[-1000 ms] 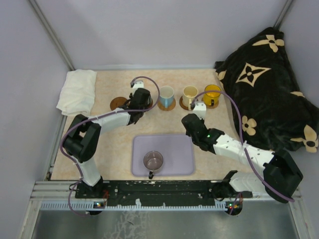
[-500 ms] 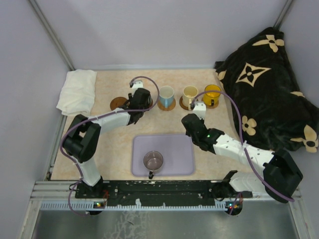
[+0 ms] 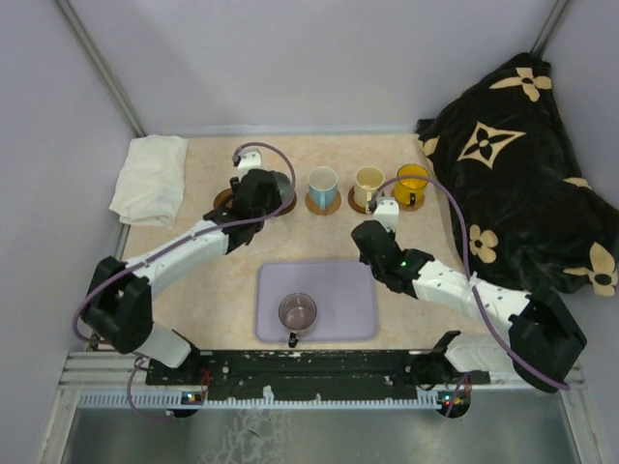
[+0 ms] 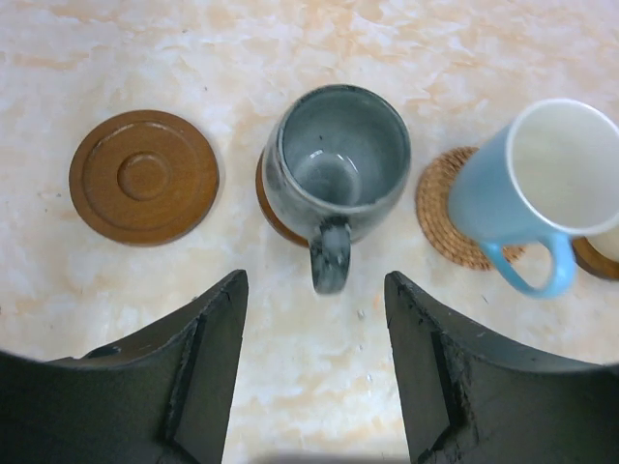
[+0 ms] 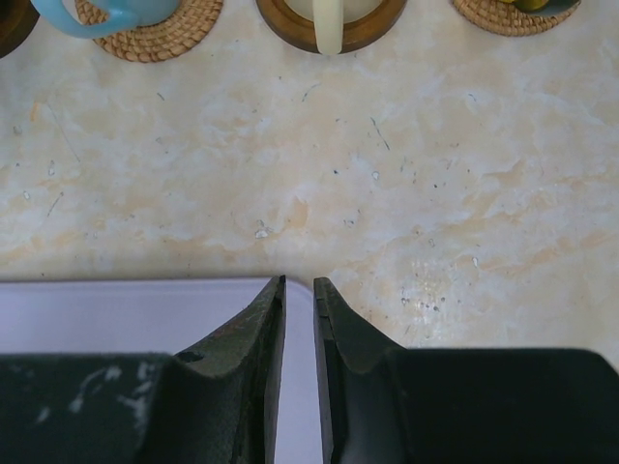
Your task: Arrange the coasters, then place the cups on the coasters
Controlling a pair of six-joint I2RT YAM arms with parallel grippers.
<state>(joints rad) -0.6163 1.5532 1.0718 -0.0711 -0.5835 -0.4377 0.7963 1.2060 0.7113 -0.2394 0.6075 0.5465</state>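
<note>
The grey-green cup [image 4: 338, 159] stands on a brown coaster [image 4: 266, 201], its handle pointing at my left gripper [image 4: 314, 290]. That gripper is open and just short of the handle, holding nothing. A bare brown coaster [image 4: 145, 177] lies left of the cup. To the right are the blue cup [image 4: 542, 184] on a woven coaster [image 4: 440, 217], the cream cup [image 3: 368, 181] and the yellow cup [image 3: 412, 181], each on a coaster. The purplish-grey cup [image 3: 297, 312] sits in the lavender tray [image 3: 338, 280]. My right gripper [image 5: 300, 282] is shut and empty over the tray's far right corner.
A folded white cloth [image 3: 152, 177] lies at the far left of the table. A black flower-patterned blanket [image 3: 522, 164] covers the right side. Grey walls close in the back and left.
My left gripper has opened wider and risen, its elbow swinging outward. The right arm has not moved.
</note>
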